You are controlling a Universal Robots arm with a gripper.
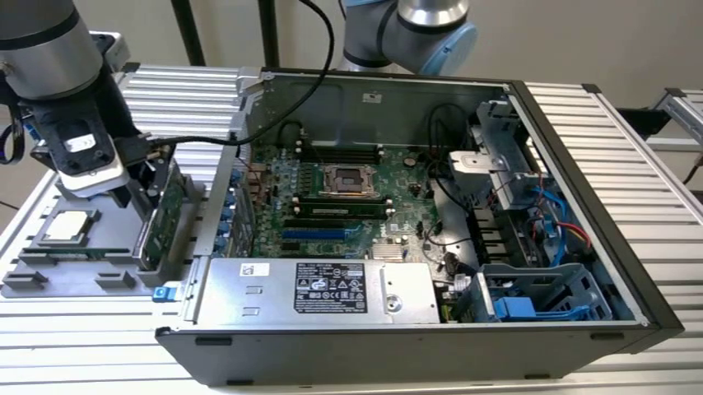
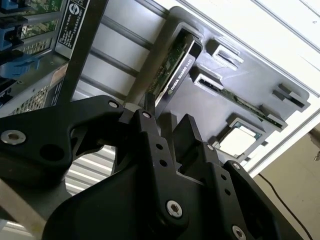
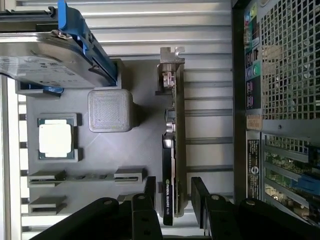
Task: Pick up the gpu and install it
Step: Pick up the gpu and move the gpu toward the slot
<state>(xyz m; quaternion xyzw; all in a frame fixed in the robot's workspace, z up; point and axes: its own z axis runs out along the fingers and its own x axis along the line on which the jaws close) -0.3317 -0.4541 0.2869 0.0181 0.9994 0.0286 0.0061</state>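
So the gripper [image 3: 175,195] is open and parked right over the gpu [image 3: 172,150]. In the first wrist view one of the fingers [image 3: 150,191] sits on the black cooler side and the other on the green board side, with the card's edge in the slot between them. I can see a thin gap on each side, so it's straddling the card but not clamping it. The second wrist view shows the same thing from lower down, with the card's top edge running in between the two black fingers.

The gpu stands on its long edge, upright, in a slot of the gray tray [image 3: 145,150]. The gripper is at the end away from the silver bracket [image 3: 170,55], which is at the card's far end.

Other stuff on the same tray:
- a gray block [image 3: 110,110] just beside the card
- a cpu [image 3: 57,140] lying flat in its pocket, past the block
- a drive [image 3: 50,62] in a blue-edged caddy, near the bracket end and well off to the side

Further out, in the exterior view, the tray is on the exterior view's left, right up against the wall of the open case [image 1: 571,329], and the gpu is on the side of the tray nearest that wall. Inside the case there's the PSU [image 1: 318,288] along the near edge and the board [image 1: 329,197] behind it, with cables towards the exterior view's right. It's all sitting on a ribbed metal table [image 1: 615,156].
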